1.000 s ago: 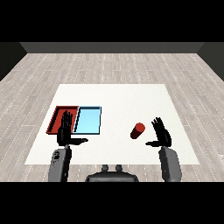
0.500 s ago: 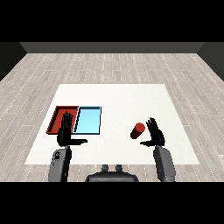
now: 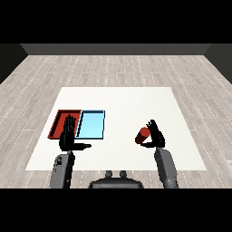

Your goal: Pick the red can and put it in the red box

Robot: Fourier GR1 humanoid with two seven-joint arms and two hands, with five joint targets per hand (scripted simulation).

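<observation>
**Red can outside both trays, beside right robot hand**

The red tray point(image 3: 59, 121) and light blue tray point(image 3: 92, 124) lie side by side at the left of the white bench point(image 3: 122, 102); no can lies in either. The red can point(image 3: 143, 135) stands well right of them, just beside the right robot hand point(image 3: 156, 136), fingers straight and apart. The left robot hand point(image 3: 69, 138), fingers straight, overlaps the red tray's near edge.
</observation>
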